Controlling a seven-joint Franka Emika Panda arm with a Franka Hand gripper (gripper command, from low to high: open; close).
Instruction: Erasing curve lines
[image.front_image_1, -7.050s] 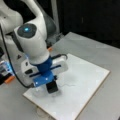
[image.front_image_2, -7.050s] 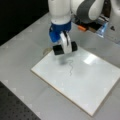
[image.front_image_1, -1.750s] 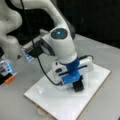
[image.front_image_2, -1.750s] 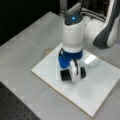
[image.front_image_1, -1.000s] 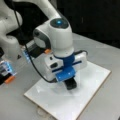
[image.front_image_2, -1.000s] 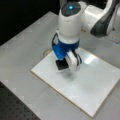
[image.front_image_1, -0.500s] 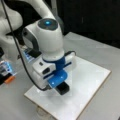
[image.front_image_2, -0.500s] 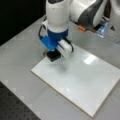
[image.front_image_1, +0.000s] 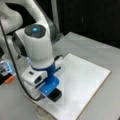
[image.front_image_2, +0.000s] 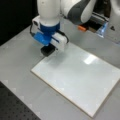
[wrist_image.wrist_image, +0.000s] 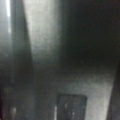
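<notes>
A white board (image.front_image_1: 85, 80) (image.front_image_2: 82, 80) lies flat on the grey table in both front views. My gripper (image.front_image_1: 53, 89) (image.front_image_2: 47, 47), with its blue mount, is shut on a black block eraser (image.front_image_1: 56, 95) (image.front_image_2: 47, 51). The eraser rests on the board's corner: at a front view's lower left, and at a front view's upper left. No curve lines show on the bare board surface; what lies under the eraser and the arm is hidden. In the wrist view a dark rectangular block (wrist_image.wrist_image: 71, 107) sits at the bottom over a blurred grey surface.
A small orange object (image.front_image_1: 9, 80) (image.front_image_2: 81, 28) and a blue-lit device (image.front_image_1: 6, 68) (image.front_image_2: 103, 29) stand on the table beyond the board. A black cable (image.front_image_1: 13, 65) hangs beside the arm. A dark perforated mat (image.front_image_2: 15, 107) borders the table.
The gripper has slid the eraser from the middle of the board to its corner, leftward in both front views. The board has not moved.
</notes>
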